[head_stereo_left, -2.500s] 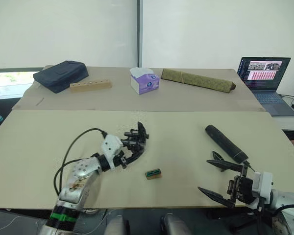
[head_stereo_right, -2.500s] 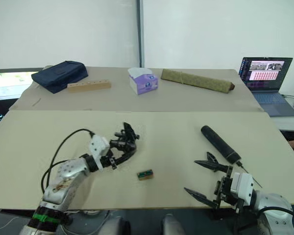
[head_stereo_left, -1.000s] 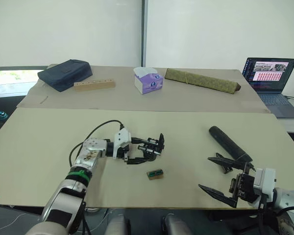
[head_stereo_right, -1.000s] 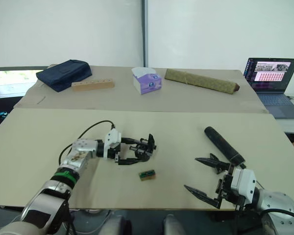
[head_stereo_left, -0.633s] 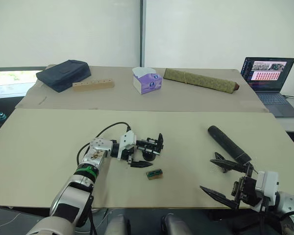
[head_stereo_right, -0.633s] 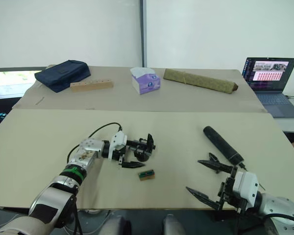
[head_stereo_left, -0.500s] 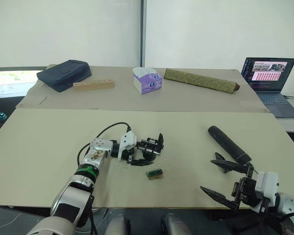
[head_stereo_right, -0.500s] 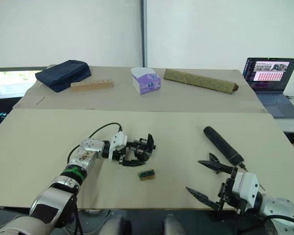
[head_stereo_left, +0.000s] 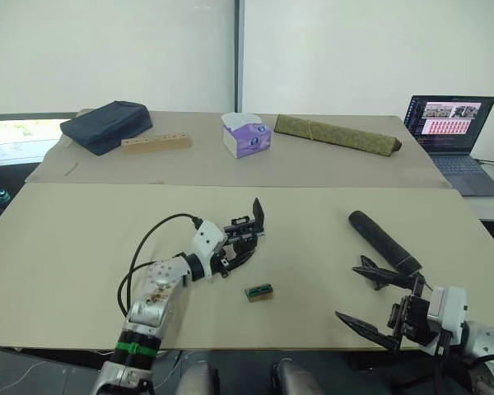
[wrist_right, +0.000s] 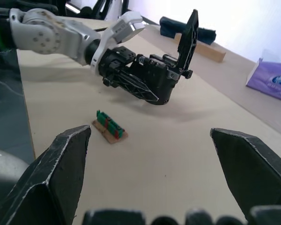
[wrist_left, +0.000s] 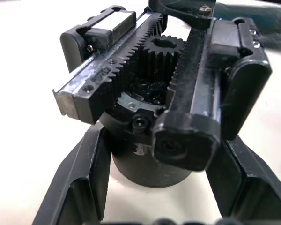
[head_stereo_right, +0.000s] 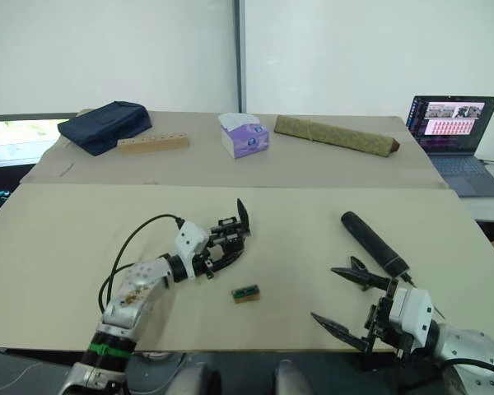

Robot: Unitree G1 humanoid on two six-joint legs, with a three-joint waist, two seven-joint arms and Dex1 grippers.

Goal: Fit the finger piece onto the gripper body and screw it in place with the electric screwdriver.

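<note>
Gripping the gripper body (head_stereo_left: 237,244) in my left end effector (head_stereo_left: 227,255), I hold it just above the worktop (head_stereo_left: 66,239) with my two fingers clamped on either side of its round base. Up close in the left wrist view the gripper body (wrist_left: 159,103) shows its toothed racks meeting a small gear in the middle, and my dark fingers (wrist_left: 79,183) press against the cylinder from both sides. One pointed black finger stands up from the body, tilted toward the far side of the worktop. Whether that is the finger piece, I cannot tell.

My right end effector (head_stereo_left: 377,308) hangs spread wide over the near right edge of the worktop, nothing between its tips. Just beyond it lies the electric screwdriver (head_stereo_left: 382,242), flat on the surface and angled, its thin bit end pointing back toward my right fingers, close to the upper one.

Between my two arms, near the held body and a little nearer to me, sits a small green-and-brown block (head_stereo_left: 258,292) on the bare surface; the right wrist view has it too (wrist_right: 109,126), below the raised body.

Farther off, along the back strip, a dark blue bag (head_stereo_left: 105,125), a wooden strip with holes (head_stereo_left: 155,143), a purple tissue box (head_stereo_left: 247,136) and a long olive rolled bundle (head_stereo_left: 336,134) line up, with an open laptop (head_stereo_left: 446,123) at the right.
</note>
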